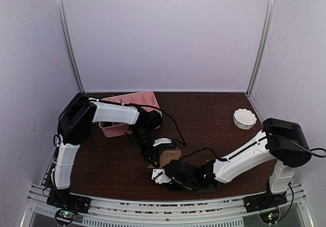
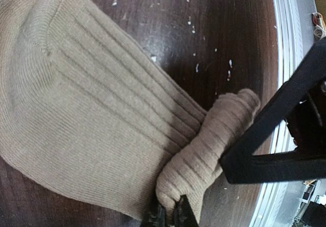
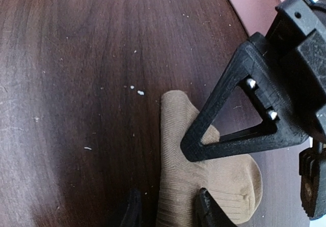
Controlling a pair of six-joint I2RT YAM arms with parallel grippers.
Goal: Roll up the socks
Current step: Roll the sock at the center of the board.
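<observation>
- I see the tan sock (image 1: 170,155) lying by the desk's (image 1: 214,130) near edge, mostly hidden under both arms from above.
- My left gripper (image 2: 169,217) is pinched tight on its folded end.
- My right gripper (image 3: 168,209) straddles the same end with its jaws partly apart and the tips cut off.

Near-centre is tight: we see the L gripper (image 2: 170,216) and R gripper (image 3: 168,211) nose to nose over the tan sock (image 3: 173,130), w/ the L's finger (image 3: 219,97) crossing just ahead of R's jaws. Bare table (image 3: 66,84) lies open beside the sock, away from that finger. Back-left the pink tray (image 1: 130,101) blocks, back-right the white bowl (image 1: 244,118); btwn them we've free wood.
</observation>
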